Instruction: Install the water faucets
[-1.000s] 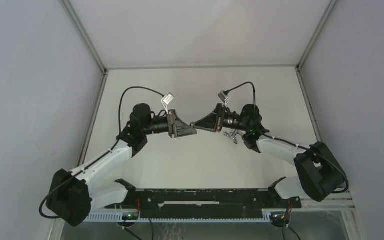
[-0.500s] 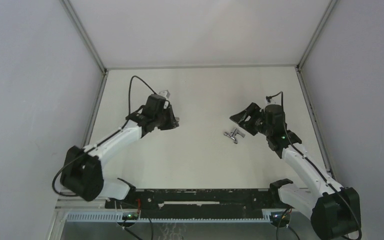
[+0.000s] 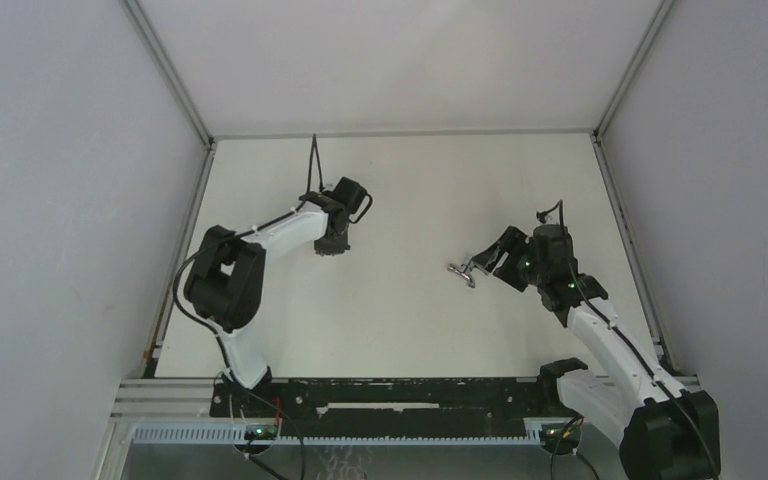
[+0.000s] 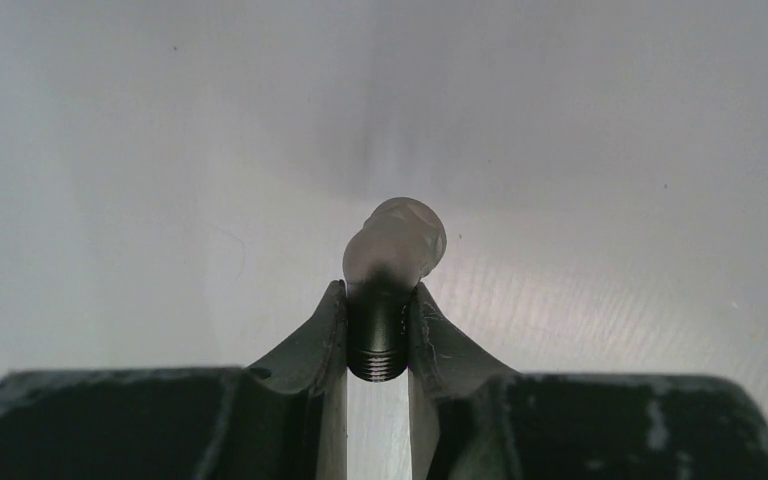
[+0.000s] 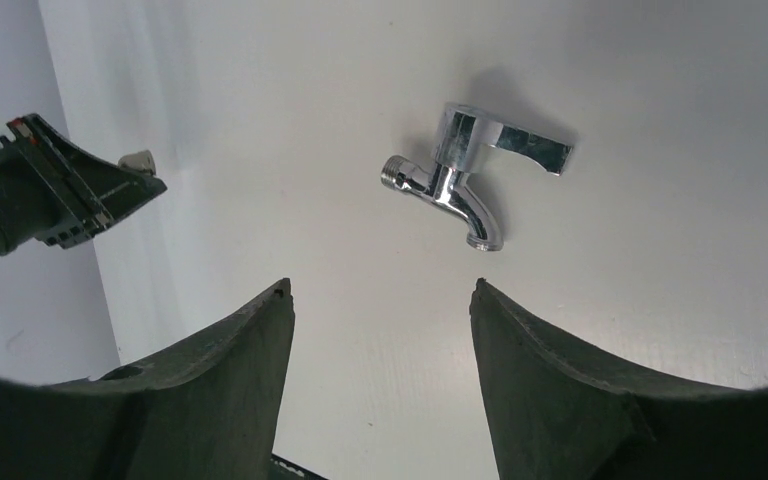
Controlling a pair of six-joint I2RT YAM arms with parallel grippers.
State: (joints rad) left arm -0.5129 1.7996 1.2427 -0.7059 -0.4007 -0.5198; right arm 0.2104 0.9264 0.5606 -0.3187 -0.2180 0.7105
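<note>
Left end effector [image 4: 377,335]: we see it pinching the stubby threaded piece [image 4: 390,250], left of centre.
Right end effector [image 5: 380,290]: spread above the bent tap [image 5: 460,180], which lies on the bench [image 5: 640,330], right of centre.
Progress: we judge nothing is joined yet; the parts are well apart.

The bent faucet [image 5: 457,180] is glossy chromed metal, the stubby faucet part [image 4: 388,270] duller threaded metal, the table [image 5: 660,330] matt white.
</note>
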